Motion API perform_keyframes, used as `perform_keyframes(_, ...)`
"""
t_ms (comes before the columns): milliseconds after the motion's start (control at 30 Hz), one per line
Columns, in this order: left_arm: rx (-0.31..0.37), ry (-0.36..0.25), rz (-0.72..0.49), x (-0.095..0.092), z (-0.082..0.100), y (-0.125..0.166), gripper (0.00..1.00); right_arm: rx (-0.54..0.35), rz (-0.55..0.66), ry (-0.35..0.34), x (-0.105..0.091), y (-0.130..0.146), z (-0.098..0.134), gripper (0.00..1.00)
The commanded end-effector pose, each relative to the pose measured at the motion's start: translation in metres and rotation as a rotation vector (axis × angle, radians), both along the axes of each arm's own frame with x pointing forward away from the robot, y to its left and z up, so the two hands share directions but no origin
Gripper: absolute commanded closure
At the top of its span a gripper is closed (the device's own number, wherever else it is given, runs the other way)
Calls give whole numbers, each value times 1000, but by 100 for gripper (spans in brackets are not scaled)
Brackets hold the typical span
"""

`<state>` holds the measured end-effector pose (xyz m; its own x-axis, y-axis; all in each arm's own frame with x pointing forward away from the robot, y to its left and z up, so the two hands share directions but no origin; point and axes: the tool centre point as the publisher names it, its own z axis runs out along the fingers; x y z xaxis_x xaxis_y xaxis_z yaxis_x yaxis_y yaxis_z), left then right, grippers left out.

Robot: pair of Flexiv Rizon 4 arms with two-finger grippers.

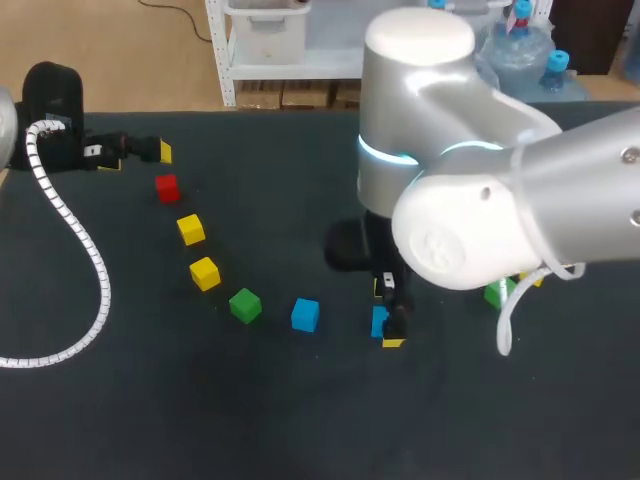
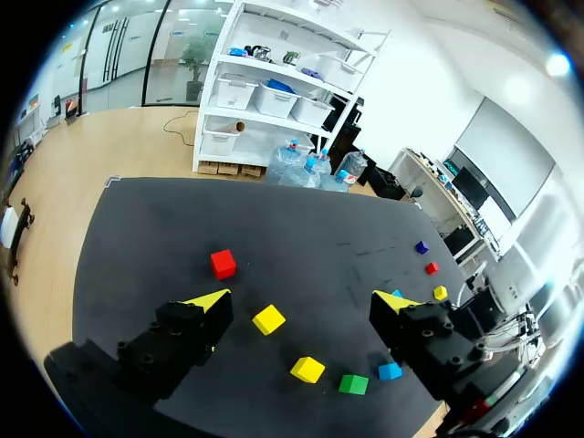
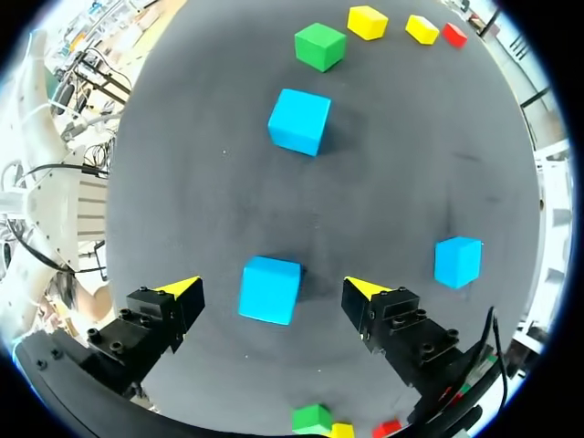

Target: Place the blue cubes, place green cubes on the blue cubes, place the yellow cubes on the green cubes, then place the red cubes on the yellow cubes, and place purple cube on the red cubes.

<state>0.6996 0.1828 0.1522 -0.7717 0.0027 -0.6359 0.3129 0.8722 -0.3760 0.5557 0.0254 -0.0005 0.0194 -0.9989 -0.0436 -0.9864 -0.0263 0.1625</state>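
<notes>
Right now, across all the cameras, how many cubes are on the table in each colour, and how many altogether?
Blue cubes: 3
Green cubes: 2
Yellow cubes: 3
Red cubes: 2
Purple cube: 1
Total: 11
</notes>
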Motion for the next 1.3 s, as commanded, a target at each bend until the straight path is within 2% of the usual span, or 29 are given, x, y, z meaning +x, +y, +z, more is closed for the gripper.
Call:
perform_keyframes(33, -7, -5, -4, 0, -2, 2, 0, -2, 3, 11, 3, 1, -2, 0)
perform_keyframes(200, -7, -5, -4, 0, -2, 2, 0, -14, 10, 9, 2, 3, -5, 0)
perform_keyframes(267, -7, -5, -4, 0, -2, 2, 0, -17, 10, 12, 2, 3, -7, 28)
perform_keyframes(333, -7, -5, -4, 0, -2, 2, 0, -17, 11, 17, 1, 3, -8, 37)
perform_keyframes(400, -7, -5, -4, 0, -2, 2, 0, -19, 11, 19, 1, 3, -9, 42)
perform_keyframes(500, -7, -5, -4, 0, -2, 2, 0, -28, 13, 20, 1, 4, -9, 62)
perform_keyframes(533, -7, -5, -4, 0, -2, 2, 0, -28, 13, 19, 1, 4, -9, 84)
perform_keyframes(567, -7, -5, -4, 0, -2, 2, 0, -32, 12, 15, 1, 4, -9, 100)
perform_keyframes(733, -7, -5, -4, 0, -2, 2, 0, -29, 42, 0, 1, 7, -1, 100)
perform_keyframes(900, -7, -5, -4, 0, -2, 2, 0, -33, 101, -36, 13, 17, 17, 100)
perform_keyframes(1100, -7, -5, -4, 0, -2, 2, 0, -39, 162, -76, 46, 33, 35, 100)
perform_keyframes(1200, -7, -5, -4, 0, -2, 2, 0, 5, 195, -58, 67, 40, 36, 100)
perform_keyframes(1300, -7, -5, -4, 0, -2, 2, 0, 3, 207, -43, 85, 47, 34, 100)
